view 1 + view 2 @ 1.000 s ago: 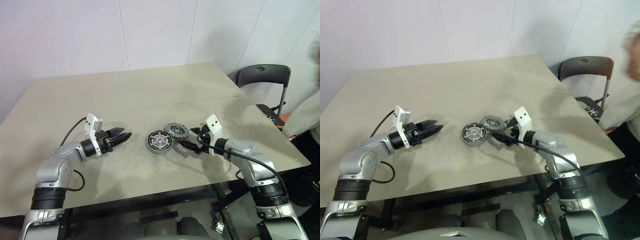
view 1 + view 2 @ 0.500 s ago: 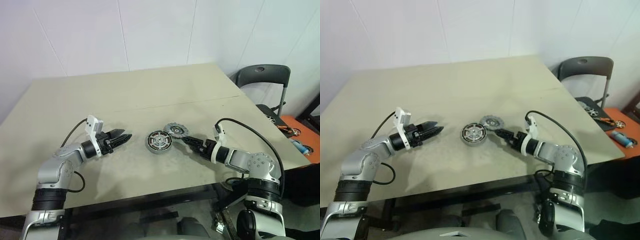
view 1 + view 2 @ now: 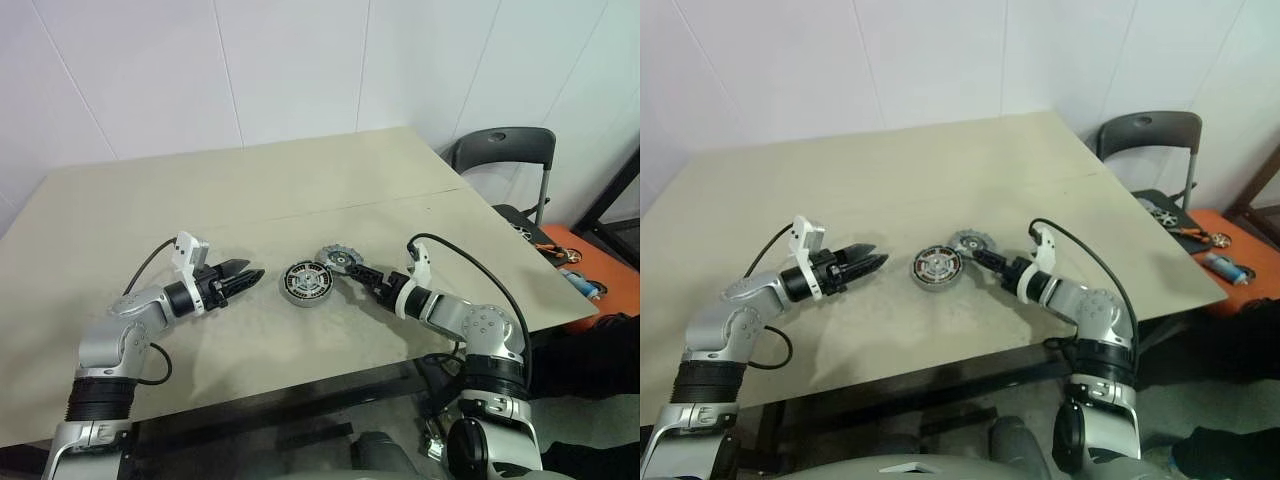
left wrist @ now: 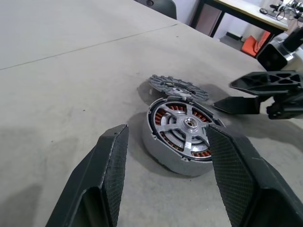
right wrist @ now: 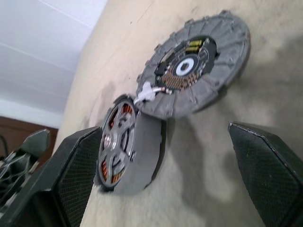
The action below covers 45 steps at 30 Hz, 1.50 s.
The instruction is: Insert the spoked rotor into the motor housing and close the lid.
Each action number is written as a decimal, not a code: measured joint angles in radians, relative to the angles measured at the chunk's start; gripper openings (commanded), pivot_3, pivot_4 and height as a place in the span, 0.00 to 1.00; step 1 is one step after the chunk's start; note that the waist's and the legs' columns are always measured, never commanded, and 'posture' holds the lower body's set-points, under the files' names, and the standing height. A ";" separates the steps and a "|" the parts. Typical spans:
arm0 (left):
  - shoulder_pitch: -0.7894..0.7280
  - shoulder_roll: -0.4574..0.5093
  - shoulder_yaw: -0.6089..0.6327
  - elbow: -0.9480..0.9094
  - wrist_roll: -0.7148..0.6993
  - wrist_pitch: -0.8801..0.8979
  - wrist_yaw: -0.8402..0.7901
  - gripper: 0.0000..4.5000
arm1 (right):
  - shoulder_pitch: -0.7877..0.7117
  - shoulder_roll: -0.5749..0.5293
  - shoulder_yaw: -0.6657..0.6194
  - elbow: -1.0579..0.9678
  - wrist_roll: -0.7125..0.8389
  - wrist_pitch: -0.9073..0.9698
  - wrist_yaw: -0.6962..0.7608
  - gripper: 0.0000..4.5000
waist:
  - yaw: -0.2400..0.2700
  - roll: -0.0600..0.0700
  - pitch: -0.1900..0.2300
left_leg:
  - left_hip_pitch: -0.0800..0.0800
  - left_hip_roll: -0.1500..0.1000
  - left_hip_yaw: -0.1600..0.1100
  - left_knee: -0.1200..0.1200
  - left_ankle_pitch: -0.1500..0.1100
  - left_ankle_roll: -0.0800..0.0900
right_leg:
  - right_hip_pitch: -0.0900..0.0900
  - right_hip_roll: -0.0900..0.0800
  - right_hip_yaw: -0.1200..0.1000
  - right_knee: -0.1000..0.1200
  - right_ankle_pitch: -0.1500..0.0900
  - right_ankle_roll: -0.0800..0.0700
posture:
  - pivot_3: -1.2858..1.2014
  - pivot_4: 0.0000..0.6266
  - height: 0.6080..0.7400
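Beside the motor housing (image 3: 304,283) on the table (image 3: 200,190), the lid (image 3: 335,260) leans against its rim. Right gripper (image 3: 362,279), spread wide and empty, sits near the lid; left gripper (image 3: 247,276), half-open, holds nothing. The spoked rotor (image 4: 185,126) appears seated inside the housing.

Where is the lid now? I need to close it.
On the table, the lid leans on the motor housing's far right edge, before the open right pincer.
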 measured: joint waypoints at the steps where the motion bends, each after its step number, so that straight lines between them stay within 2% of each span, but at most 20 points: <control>1: 0.000 -0.002 -0.002 0.003 0.001 0.000 -0.001 0.62 | -0.008 0.005 0.004 0.008 -0.005 -0.007 -0.007 0.99 | 0.000 0.000 0.000 | 0.000 0.000 0.000 0.000 0.000 0.000 | 0.000 0.000 0.000 0.000 0.000 0.000 | 0.52 0.00 1.00; 12: -0.002 -0.014 -0.008 0.040 0.011 -0.026 -0.012 0.62 | -0.047 0.045 0.031 0.036 -0.017 -0.059 -0.066 0.99 | 0.000 0.001 0.000 | -0.003 0.000 0.000 -0.003 0.000 0.000 | -0.004 0.000 0.000 -0.001 0.003 -0.003 | 0.52 0.00 1.00; 19: 0.000 -0.023 -0.015 0.044 0.021 -0.039 -0.014 0.62 | -0.048 0.044 0.075 0.066 -0.054 -0.139 -0.058 0.99 | -0.001 0.001 0.000 | -0.001 0.000 0.000 -0.002 0.000 0.000 | -0.002 0.000 0.000 -0.001 0.000 0.000 | 0.52 0.00 1.00; 23: 0.004 -0.026 -0.017 0.044 0.022 -0.039 -0.010 0.62 | -0.041 0.043 0.102 0.079 -0.085 -0.196 -0.056 0.80 | 0.000 0.001 0.000 | -0.001 0.000 0.000 -0.001 0.000 0.000 | -0.001 0.000 0.000 -0.001 0.000 0.000 | 0.52 0.00 1.00; 28: 0.006 -0.036 -0.019 0.043 0.022 -0.039 -0.002 0.62 | -0.025 0.039 0.125 0.090 -0.125 -0.242 -0.055 0.42 | 0.000 0.001 0.000 | -0.002 0.000 0.000 -0.001 0.000 0.000 | -0.002 0.000 0.000 -0.001 0.001 0.000 | 0.52 0.00 1.00; 38: 0.007 -0.040 -0.023 0.042 0.022 -0.041 0.000 0.62 | 0.003 0.010 0.198 0.059 -0.158 -0.270 0.003 0.42 | 0.000 0.001 0.001 | -0.003 0.000 -0.001 -0.003 0.000 0.000 | -0.003 -0.001 0.000 -0.003 0.001 -0.001 | 0.52 0.00 1.00; 45: 0.007 -0.040 -0.023 0.043 0.023 -0.042 -0.001 0.62 | 0.031 -0.052 0.353 -0.008 -0.282 -0.353 0.050 0.42 | -0.001 0.002 0.001 | -0.004 0.000 0.000 -0.004 0.000 0.000 | -0.005 -0.001 0.000 -0.003 0.001 0.000 | 0.52 0.00 1.00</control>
